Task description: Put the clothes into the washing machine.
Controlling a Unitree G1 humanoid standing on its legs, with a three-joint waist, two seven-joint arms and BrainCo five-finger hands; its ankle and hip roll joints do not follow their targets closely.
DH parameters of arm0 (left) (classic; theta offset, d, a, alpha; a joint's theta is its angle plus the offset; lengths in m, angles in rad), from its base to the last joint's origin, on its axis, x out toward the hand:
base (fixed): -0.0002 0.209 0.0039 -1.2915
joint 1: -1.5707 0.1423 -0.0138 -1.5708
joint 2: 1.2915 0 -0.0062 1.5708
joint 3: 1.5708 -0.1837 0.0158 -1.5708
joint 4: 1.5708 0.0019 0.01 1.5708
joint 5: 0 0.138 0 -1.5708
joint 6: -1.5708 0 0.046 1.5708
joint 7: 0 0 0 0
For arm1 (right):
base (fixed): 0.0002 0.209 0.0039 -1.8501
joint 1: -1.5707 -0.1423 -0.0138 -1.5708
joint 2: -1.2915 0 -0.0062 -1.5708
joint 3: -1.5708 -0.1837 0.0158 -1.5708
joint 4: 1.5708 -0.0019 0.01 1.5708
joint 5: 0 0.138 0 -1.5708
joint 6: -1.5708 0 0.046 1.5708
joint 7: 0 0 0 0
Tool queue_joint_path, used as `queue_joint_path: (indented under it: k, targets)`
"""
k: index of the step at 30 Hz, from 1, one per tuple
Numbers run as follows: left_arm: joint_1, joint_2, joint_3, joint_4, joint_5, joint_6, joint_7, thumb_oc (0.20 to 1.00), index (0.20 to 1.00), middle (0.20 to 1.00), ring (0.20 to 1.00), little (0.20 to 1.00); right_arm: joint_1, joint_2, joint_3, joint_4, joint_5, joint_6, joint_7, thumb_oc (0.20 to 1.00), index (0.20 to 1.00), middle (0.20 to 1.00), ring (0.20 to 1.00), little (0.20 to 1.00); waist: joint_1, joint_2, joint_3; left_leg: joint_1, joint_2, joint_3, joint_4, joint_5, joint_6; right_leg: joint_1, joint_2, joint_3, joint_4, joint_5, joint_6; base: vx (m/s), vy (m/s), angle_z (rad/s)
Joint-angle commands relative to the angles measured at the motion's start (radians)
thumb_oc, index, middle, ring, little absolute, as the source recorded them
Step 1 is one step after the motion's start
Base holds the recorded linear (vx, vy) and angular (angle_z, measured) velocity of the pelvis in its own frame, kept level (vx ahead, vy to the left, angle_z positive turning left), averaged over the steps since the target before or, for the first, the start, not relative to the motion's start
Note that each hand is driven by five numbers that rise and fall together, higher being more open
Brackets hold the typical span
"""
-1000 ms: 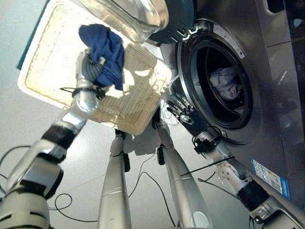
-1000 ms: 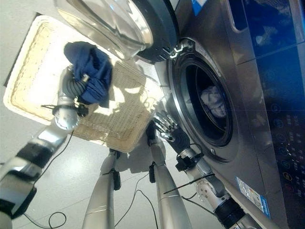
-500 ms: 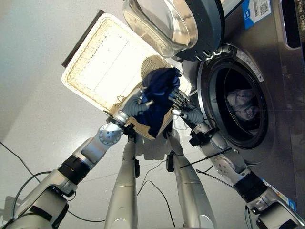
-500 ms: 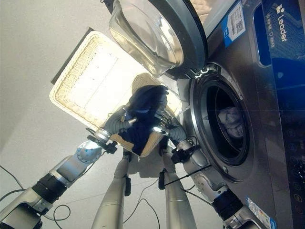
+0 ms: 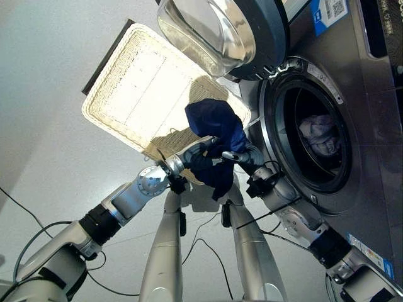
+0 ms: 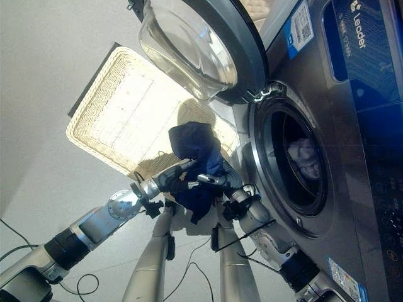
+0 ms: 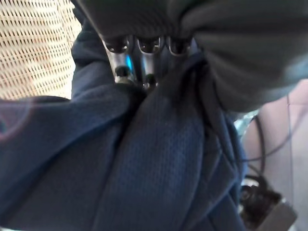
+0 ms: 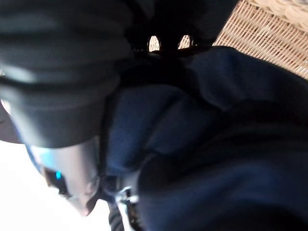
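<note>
Your two head views look down at the same washing machine (image 5: 327, 119) and wicker basket (image 5: 132, 88); both wrist views sit pressed against blue cloth (image 7: 144, 163)

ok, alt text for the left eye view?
The left hand holds a dark blue garment between a wicker basket and the open washing machine, with pale clothes already inside the drum.

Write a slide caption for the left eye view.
The left hand holds a dark blue garment beside the open washing machine.
</note>
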Motion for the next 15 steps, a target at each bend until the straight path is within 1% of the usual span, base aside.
queue_joint_path:
  k: [1, 4, 5, 6, 7, 9, 10, 12, 13, 14, 15]
  targets:
    - [0.001, -0.037, -0.042, -0.115, -0.051, -0.064, -0.067, 0.200, 0.200, 0.200, 0.200, 0.200, -0.035, -0.021, 0.039, -0.050, 0.044, -0.005, 0.030, 1.000, 1.000, 1.000, 1.000, 1.000, -0.036, 0.078, -0.019, -0.004, -0.044, 0.030, -0.092, 0.093, 0.071, 0.079, 0.012, -0.008, -0.018, 0.012, 0.073, 0.00, -0.016, -0.03]
    - [0.000, -0.036, -0.063, -0.127, -0.070, -0.094, -0.093, 0.200, 0.200, 0.200, 0.200, 0.200, -0.034, -0.034, 0.060, -0.036, 0.047, 0.008, 0.015, 1.000, 1.000, 1.000, 1.000, 1.000, -0.041, 0.076, -0.019, -0.005, -0.042, 0.035, -0.092, 0.093, 0.070, 0.078, 0.013, -0.004, -0.022, 0.016, 0.072, 0.00, 0.000, 0.00]
    - [-0.004, -0.033, -0.072, -0.136, -0.067, -0.095, -0.106, 0.200, 0.200, 0.200, 0.200, 0.200, -0.034, -0.039, 0.065, -0.028, 0.056, 0.011, 0.018, 0.598, 0.598, 0.598, 0.598, 0.598, -0.042, 0.077, -0.019, -0.006, -0.041, 0.037, -0.092, 0.094, 0.070, 0.078, 0.014, -0.001, -0.024, 0.018, 0.072, 0.00, 0.000, 0.00]
    - [-0.006, -0.032, -0.078, -0.138, -0.066, -0.097, -0.111, 0.200, 0.200, 0.200, 0.200, 0.200, -0.035, -0.041, 0.068, -0.024, 0.065, 0.012, 0.020, 0.228, 0.228, 0.228, 0.228, 0.228, -0.043, 0.077, -0.019, -0.005, -0.041, 0.037, -0.092, 0.095, 0.069, 0.079, 0.014, 0.001, -0.024, 0.018, 0.071, 0.00, -0.001, -0.04]
    - [-0.013, -0.032, -0.092, -0.136, -0.059, -0.100, -0.116, 0.200, 0.200, 0.200, 0.200, 0.200, -0.035, -0.041, 0.075, -0.014, 0.089, 0.016, 0.022, 0.200, 0.200, 0.200, 0.200, 0.200, -0.044, 0.077, -0.019, -0.005, -0.040, 0.036, -0.092, 0.096, 0.068, 0.080, 0.015, 0.002, -0.021, 0.017, 0.071, 0.00, -0.002, -0.04]
    - [-0.018, -0.035, -0.107, -0.137, -0.044, -0.097, -0.102, 0.200, 0.200, 0.200, 0.200, 0.200, -0.033, -0.039, 0.078, -0.006, 0.120, 0.021, 0.031, 0.200, 0.200, 0.200, 0.200, 0.200, -0.045, 0.076, -0.019, -0.005, -0.040, 0.034, -0.091, 0.096, 0.068, 0.079, 0.017, 0.004, -0.018, 0.016, 0.069, 0.00, -0.009, -0.06]
    - [-0.023, -0.038, -0.114, -0.136, -0.039, -0.092, -0.083, 0.200, 0.200, 0.200, 0.200, 0.200, -0.032, -0.036, 0.080, 0.002, 0.139, 0.031, 0.034, 0.200, 0.200, 0.200, 0.200, 0.200, -0.045, 0.075, -0.019, -0.005, -0.040, 0.032, -0.092, 0.097, 0.069, 0.079, 0.018, 0.004, -0.017, 0.015, 0.068, 0.00, -0.018, -0.05]
    - [-0.032, -0.039, -0.121, -0.129, -0.015, -0.080, -0.013, 0.200, 0.200, 0.200, 0.200, 0.200, -0.035, -0.032, 0.084, 0.015, 0.148, 0.038, 0.028, 0.200, 0.200, 0.200, 0.200, 0.200, -0.045, 0.074, -0.019, -0.007, -0.040, 0.030, -0.091, 0.097, 0.069, 0.078, 0.018, 0.002, -0.013, 0.012, 0.067, 0.00, -0.016, -0.01]
    - [-0.029, -0.042, -0.117, -0.120, 0.016, -0.066, 0.082, 1.000, 1.000, 1.000, 1.000, 1.000, -0.034, -0.031, 0.087, 0.020, 0.157, 0.050, 0.020, 0.200, 0.200, 0.200, 0.200, 0.200, -0.043, 0.073, -0.019, -0.007, -0.040, 0.028, -0.091, 0.099, 0.069, 0.078, 0.019, 0.001, -0.010, 0.010, 0.066, 0.00, 0.000, 0.00]
    - [-0.027, -0.042, -0.115, -0.118, 0.022, -0.066, 0.107, 1.000, 1.000, 1.000, 1.000, 1.000, -0.033, -0.030, 0.086, 0.023, 0.157, 0.053, 0.020, 0.200, 0.200, 0.200, 0.200, 0.200, -0.042, 0.073, -0.019, -0.008, -0.039, 0.027, -0.090, 0.099, 0.069, 0.077, 0.019, 0.000, -0.009, 0.009, 0.066, 0.01, -0.031, -0.01]
    - [-0.022, -0.043, -0.104, -0.110, 0.039, -0.066, 0.191, 1.000, 1.000, 1.000, 1.000, 1.000, -0.029, -0.028, 0.085, 0.030, 0.155, 0.066, 0.016, 0.200, 0.200, 0.200, 0.200, 0.200, -0.040, 0.073, -0.019, -0.010, -0.039, 0.025, -0.090, 0.100, 0.069, 0.077, 0.019, -0.003, -0.006, 0.006, 0.066, 0.00, 0.000, 0.00]
